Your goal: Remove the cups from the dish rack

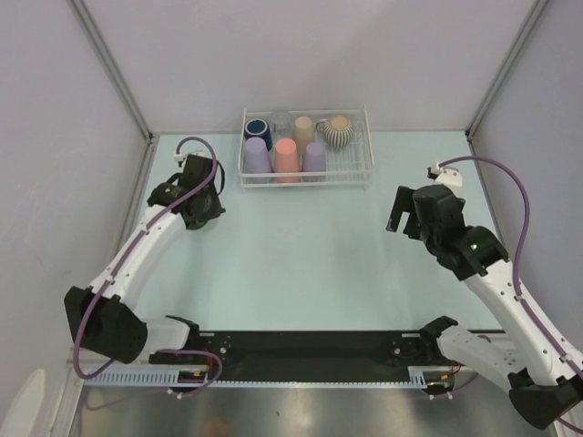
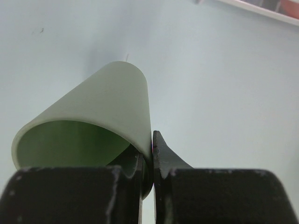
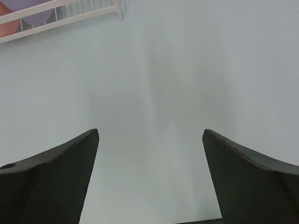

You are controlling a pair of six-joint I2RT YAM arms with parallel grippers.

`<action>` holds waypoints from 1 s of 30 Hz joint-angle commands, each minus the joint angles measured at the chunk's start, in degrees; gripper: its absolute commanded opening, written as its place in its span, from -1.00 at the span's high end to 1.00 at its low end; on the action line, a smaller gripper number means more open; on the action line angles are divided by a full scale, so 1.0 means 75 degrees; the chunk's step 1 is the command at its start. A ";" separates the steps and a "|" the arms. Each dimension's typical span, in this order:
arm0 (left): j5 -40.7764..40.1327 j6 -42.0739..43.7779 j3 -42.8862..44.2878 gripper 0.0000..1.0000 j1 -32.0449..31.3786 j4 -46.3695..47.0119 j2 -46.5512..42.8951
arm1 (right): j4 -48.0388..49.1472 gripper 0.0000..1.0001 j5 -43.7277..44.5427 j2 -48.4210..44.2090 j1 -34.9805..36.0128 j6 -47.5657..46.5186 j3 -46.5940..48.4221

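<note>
Seven cups (image 1: 287,157) in the rack (image 1: 351,166), far centre?
— Yes. Mostly smooth tapered tumblers, plus one ribbed mug (image 1: 339,132). The rack is a thin white wire grid.
And the eighth?
— That's a green cup (image 2: 93,116), matte and conical, held up above the left of the table (image 1: 301,255). The left gripper (image 2: 150,149) pinches its wall at the rim, one finger inside, one outside.
Right gripper (image 3: 149,135)?
— Jaws spread wide with nothing between them, over smooth pale tabletop, nearer than the rack and to its right.
</note>
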 commanded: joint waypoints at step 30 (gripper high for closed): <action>0.1287 0.0815 0.1184 0.99 0.1388 -0.0350 0.2947 | 0.0559 -0.99 0.0046 0.0552 0.0106 0.0243 -0.0250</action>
